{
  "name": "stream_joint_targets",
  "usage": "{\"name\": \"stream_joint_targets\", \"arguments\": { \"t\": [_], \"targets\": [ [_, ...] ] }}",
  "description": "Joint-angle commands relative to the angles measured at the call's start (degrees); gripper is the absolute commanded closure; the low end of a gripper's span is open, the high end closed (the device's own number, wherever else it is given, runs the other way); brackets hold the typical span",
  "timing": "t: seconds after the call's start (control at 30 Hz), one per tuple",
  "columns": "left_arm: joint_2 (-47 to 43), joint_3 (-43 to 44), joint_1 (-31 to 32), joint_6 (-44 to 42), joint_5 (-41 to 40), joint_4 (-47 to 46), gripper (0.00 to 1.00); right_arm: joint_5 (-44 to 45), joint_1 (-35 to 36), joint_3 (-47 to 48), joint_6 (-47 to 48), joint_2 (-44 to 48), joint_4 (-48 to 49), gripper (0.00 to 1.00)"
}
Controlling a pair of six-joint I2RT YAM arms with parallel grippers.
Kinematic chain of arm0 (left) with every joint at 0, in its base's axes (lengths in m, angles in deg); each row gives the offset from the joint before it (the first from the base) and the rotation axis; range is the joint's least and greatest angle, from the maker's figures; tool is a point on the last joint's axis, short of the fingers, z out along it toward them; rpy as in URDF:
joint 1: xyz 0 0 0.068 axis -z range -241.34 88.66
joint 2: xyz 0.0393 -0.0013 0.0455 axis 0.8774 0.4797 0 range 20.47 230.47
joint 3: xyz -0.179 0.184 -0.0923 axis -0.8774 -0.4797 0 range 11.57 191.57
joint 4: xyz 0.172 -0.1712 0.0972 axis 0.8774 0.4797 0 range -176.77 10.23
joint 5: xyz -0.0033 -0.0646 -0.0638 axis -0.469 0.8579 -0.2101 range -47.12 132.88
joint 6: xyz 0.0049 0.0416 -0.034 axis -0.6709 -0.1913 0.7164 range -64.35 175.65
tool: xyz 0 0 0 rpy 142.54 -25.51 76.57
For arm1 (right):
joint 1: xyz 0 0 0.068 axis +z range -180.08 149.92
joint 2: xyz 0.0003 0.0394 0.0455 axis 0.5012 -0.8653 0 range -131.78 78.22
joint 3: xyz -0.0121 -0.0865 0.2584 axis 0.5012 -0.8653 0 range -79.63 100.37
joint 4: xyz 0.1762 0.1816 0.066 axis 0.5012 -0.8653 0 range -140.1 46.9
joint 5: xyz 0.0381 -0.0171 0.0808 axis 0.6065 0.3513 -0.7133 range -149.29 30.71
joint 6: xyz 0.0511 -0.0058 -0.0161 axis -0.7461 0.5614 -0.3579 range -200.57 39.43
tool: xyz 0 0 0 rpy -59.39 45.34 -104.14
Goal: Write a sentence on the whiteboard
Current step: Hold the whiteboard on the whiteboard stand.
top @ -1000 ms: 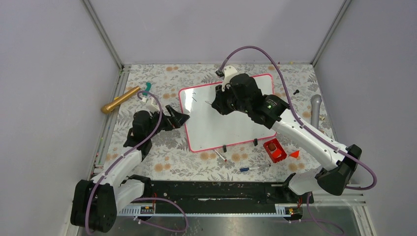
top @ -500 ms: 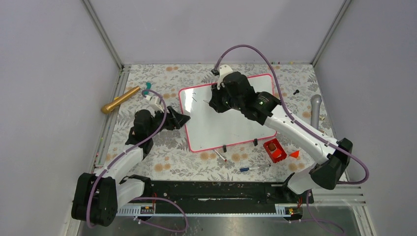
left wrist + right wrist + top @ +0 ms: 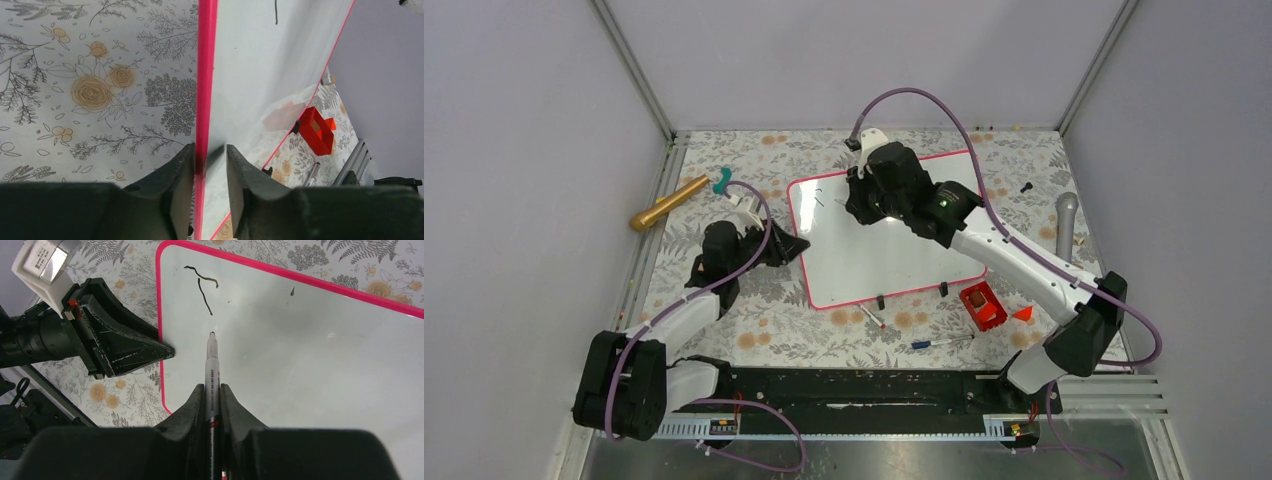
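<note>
Left claw [image 3: 210, 152] straddles the pink left edge of the whiteboard [image 3: 265, 60], one finger on each side; whether it actually pinches, I cannot tell. That board is propped at a slant on the desk [image 3: 754, 312], its long axis running rightward. Right claw [image 3: 212, 390], clenched on the marker [image 3: 212, 362], aims the tip just below the first strokes [image 3: 204, 295].
</note>
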Motion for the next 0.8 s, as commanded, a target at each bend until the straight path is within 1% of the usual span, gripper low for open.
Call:
{"name": "stream_joint_targets", "arguments": {
  "t": [0.0, 0.2, 0.27, 0.4, 0.77],
  "targets": [
    [1.51, 2.93, 0.20, -1.72, 2.47, -1.63, 0.74, 2.10, 0.42, 3.15, 1.96, -1.66, 1.21, 1.00],
    [1.61, 2.85, 0.21, -2.63, 1.99, -1.50, 0.87, 3.19, 0.44, 4.49, 2.57, -3.61, 0.29, 1.00],
    [1.34, 2.80, 0.19, -3.14, 1.26, -0.68, 0.93, 3.43, 0.50, 4.83, 2.68, -3.98, 0.22, 1.00],
    [0.44, 2.42, 0.19, -3.96, 0.72, -0.19, 1.00, 3.90, 0.48, 5.80, 3.00, -5.04, -0.26, 1.00],
    [-3.09, 0.65, 0.77, -8.27, -1.73, 1.27, 1.00, 4.14, 0.96, 7.09, 3.36, -5.50, -1.47, 1.00]
  ]
}}
